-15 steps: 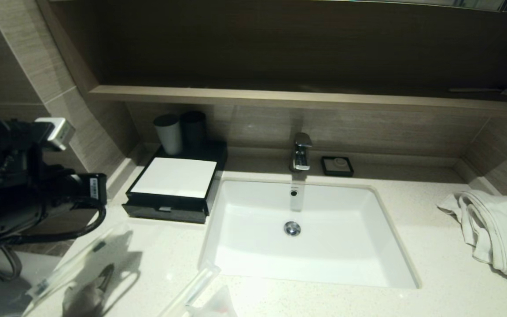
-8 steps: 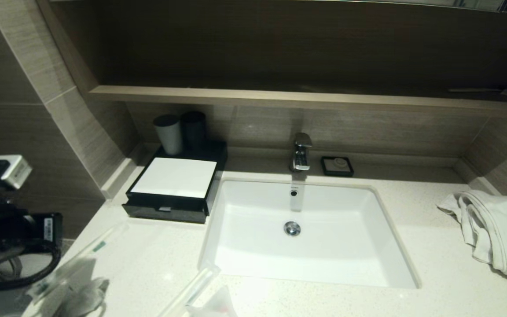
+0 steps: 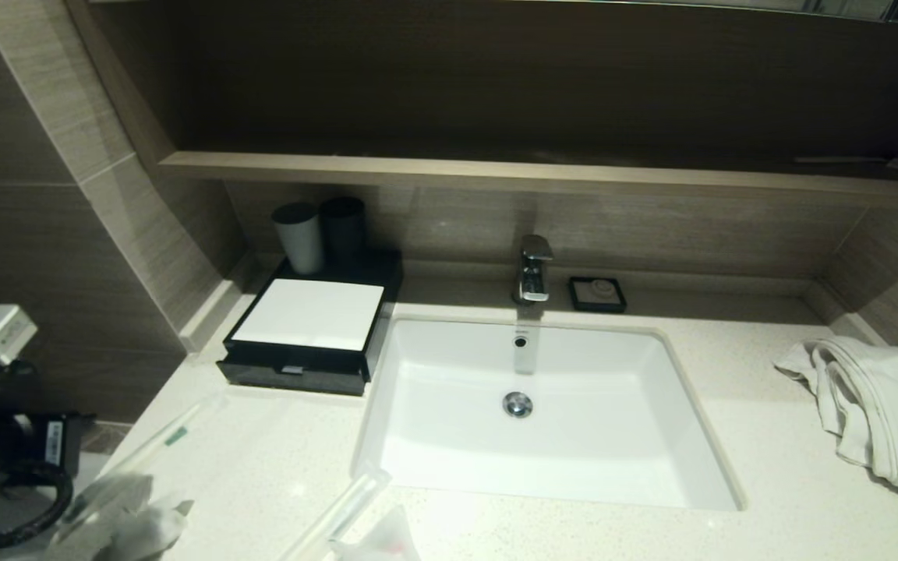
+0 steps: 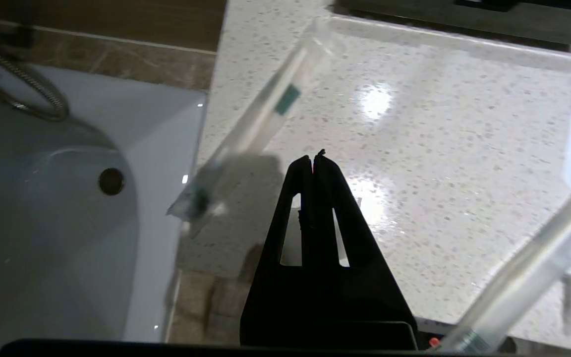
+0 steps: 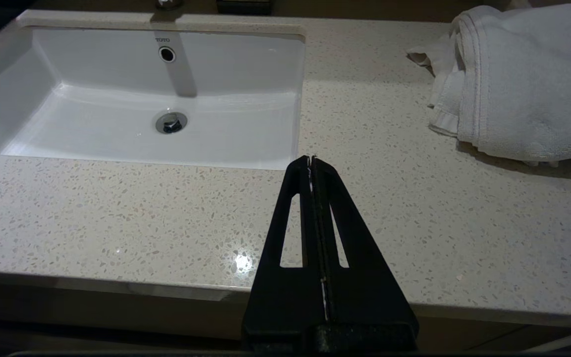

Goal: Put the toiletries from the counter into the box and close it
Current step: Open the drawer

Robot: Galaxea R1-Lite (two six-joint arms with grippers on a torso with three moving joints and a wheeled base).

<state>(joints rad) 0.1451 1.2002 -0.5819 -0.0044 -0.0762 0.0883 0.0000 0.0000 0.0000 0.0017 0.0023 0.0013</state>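
Currently the left claw [image 4: 313,159] is pressed together, empty, beside the green-marked stick [image 4: 260,124]. That stick overhangs the tabletop [image 4: 439,163] edge; a nudge risks tipping it off.

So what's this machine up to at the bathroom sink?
It is meant to tidy the small wrapped toiletries off the counter into the black box beside the sink and close it. Nothing has been picked up: the wrapped sticks and packets lie at the counter's near left corner. The left claw is shut and empty, hanging over that corner next to the stick with the green mark. The right claw is shut too, idle near the towel.
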